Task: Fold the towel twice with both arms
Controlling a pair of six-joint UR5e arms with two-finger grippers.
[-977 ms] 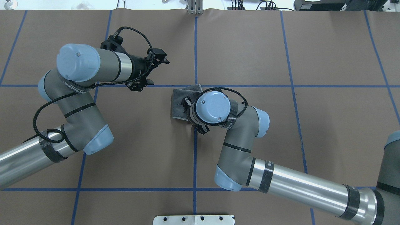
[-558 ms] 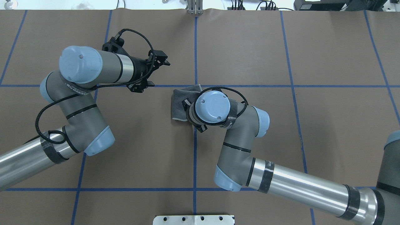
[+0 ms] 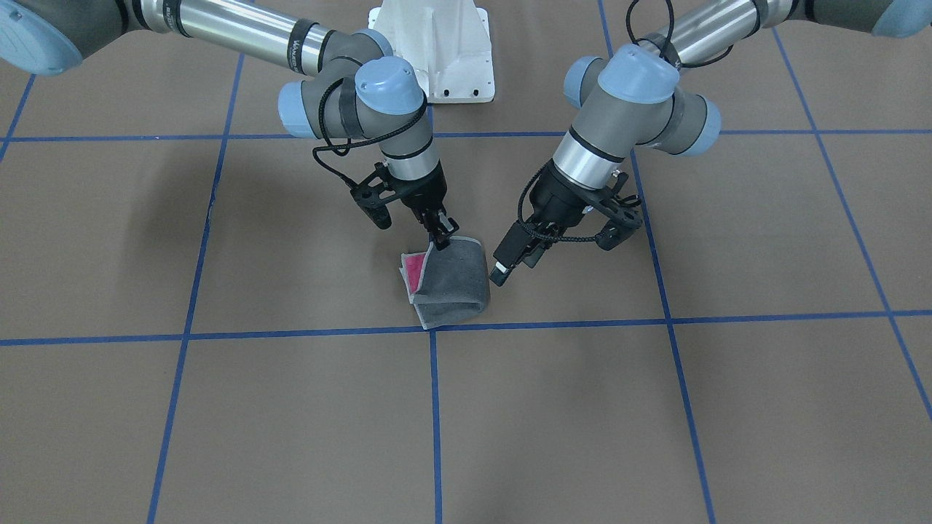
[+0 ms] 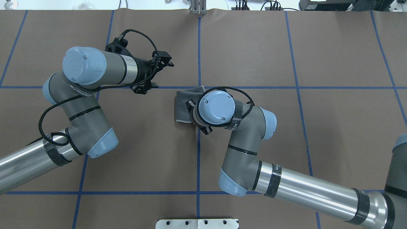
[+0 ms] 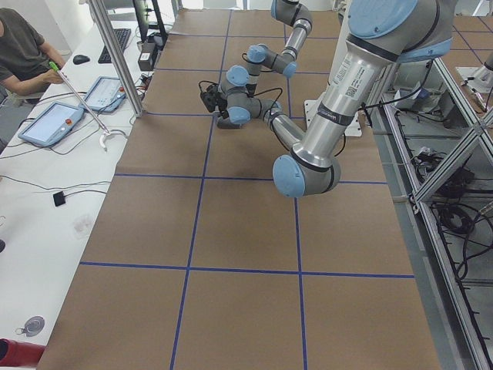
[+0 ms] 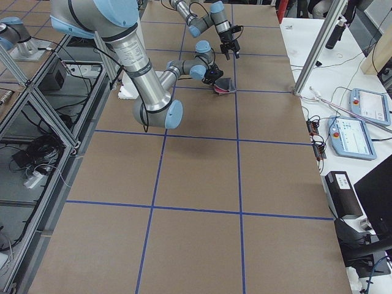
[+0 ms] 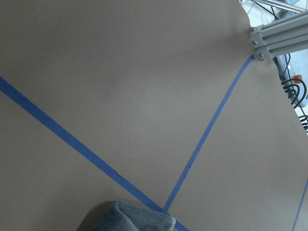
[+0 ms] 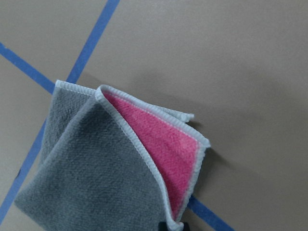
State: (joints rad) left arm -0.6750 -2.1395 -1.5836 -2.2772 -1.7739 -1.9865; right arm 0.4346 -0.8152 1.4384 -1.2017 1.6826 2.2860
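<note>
Front-facing view: the towel (image 3: 451,284) lies folded, grey outside with pink peeking out, at mid-table (image 3: 218,407), far from every edge. My right gripper (image 3: 442,234) pinches its top corner, fingers closed on it. My left gripper (image 4: 163,74) hangs nearby, spread wide, empty.

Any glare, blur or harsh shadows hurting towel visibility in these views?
Right wrist view: pink and dark grey terry towel sharp, soft shadow beside it. Left wrist view: only its corner shows, slightly soft. Front-facing view: diffuse arm shadows on the brown paper table, glare streak on the right arm's silver tube.
</note>
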